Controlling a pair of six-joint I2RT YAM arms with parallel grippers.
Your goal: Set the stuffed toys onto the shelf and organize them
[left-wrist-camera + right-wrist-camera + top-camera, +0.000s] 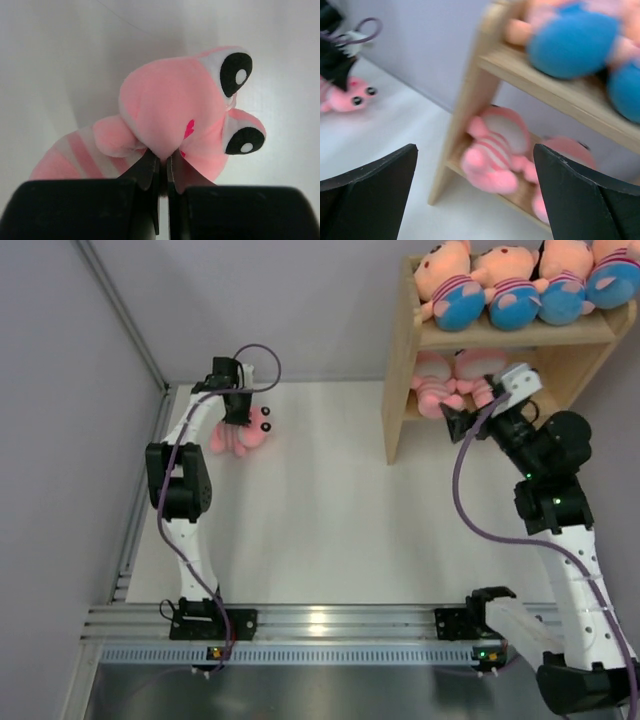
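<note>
A pink plush toy with big black eyes is held over the white table at the far left. My left gripper is shut on it; the left wrist view shows the toy pinched between my fingertips. The wooden shelf stands at the far right. Several peach-faced toys with blue bottoms line its top tier. Two pink toys lie on the lower tier, also in the right wrist view. My right gripper is open and empty in front of the lower tier.
A grey wall runs along the back and left. A metal rail crosses the near edge by the arm bases. White table lies between the pink toy and the shelf.
</note>
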